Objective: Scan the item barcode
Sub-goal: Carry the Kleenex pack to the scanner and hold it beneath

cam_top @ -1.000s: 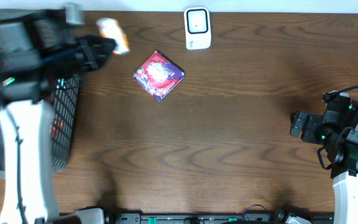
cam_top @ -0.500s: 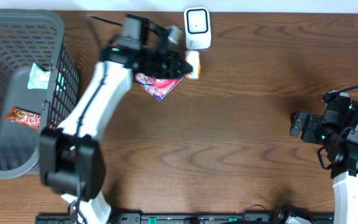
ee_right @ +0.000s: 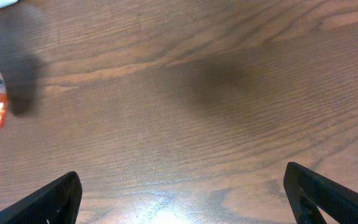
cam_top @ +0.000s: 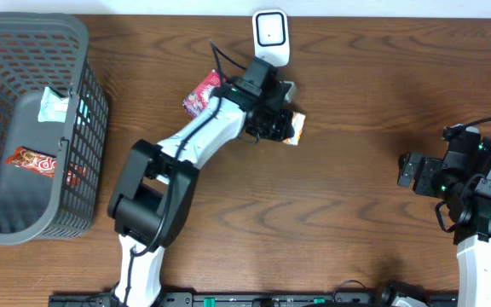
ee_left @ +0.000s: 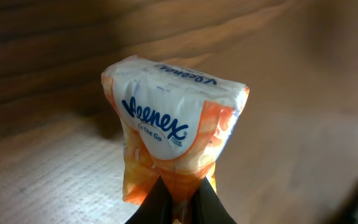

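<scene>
Item: one tissue pack [ee_left: 176, 134], orange and white, with blue "Kleenex" lettering. Only the left wrist view gave the print and the grip. The left gripper [ee_left: 179, 199] was closed tight on the pack's crimped lower end, its dark fingers [ee_left: 151, 211] pinched together around the film. The pack's body stood up and away from them over the wooden table [ee_left: 36, 180]. Only the overhead view gave the placing. The pack sat at the end of the left arm [cam_top: 199, 136], just in front of the white scanner [cam_top: 271, 36], a little to one side and apart from it. Whether the pack touched the wood could not be told. In the same view, a purple and red packet [cam_top: 203, 89] lay partly under the arm, on the basket side of the scanner. A grey mesh basket [cam_top: 92, 111] stood at the table's end, holding a brown wrapper [cam_top: 31, 159] and a white and teal packet [cam_top: 55, 104]. Only the right wrist view showed the jaws of the right gripper [ee_right: 182, 196]. They were spread wide, one fingertip at each lower corner, bare wood between, holding and touching nothing. There the pack appeared only as a small orange and white shape at the frame's edge. Overhead, that gripper sat well apart from the pack.
</scene>
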Controlling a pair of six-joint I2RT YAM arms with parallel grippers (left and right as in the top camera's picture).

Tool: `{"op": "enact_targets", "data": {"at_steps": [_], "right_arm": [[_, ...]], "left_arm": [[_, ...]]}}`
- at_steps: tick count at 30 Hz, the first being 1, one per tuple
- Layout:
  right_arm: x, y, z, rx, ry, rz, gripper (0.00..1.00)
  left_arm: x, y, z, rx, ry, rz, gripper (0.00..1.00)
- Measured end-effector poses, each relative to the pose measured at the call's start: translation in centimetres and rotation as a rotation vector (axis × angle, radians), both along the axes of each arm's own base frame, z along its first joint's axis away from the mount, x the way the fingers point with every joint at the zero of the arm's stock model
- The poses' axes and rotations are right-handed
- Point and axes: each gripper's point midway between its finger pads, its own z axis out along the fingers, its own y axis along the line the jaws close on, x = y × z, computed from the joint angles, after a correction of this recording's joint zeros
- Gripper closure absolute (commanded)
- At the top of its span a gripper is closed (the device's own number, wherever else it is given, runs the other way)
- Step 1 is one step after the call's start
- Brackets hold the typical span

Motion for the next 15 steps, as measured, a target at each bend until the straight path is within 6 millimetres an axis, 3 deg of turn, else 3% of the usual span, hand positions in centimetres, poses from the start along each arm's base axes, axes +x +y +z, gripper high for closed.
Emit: {"op": "enact_targets", "data": {"at_steps": [4, 10, 15], "right_arm": [[0.0, 0.0, 0.0, 0.000, 0.000, 0.000, 0.01], [0.0, 0.0, 0.0, 0.000, 0.000, 0.000, 0.01], [0.0, 0.0, 0.0, 0.000, 0.000, 0.000, 0.01]], "left_arm": [[1.9, 2.2, -2.1, 0.178, -0.089, 0.084, 0.90], [4.6, 4.5, -2.2, 0.289, -0.198, 0.174, 0.48], [4.6, 4.5, -2.1, 0.287, -0.197, 0.176, 0.37]]}}
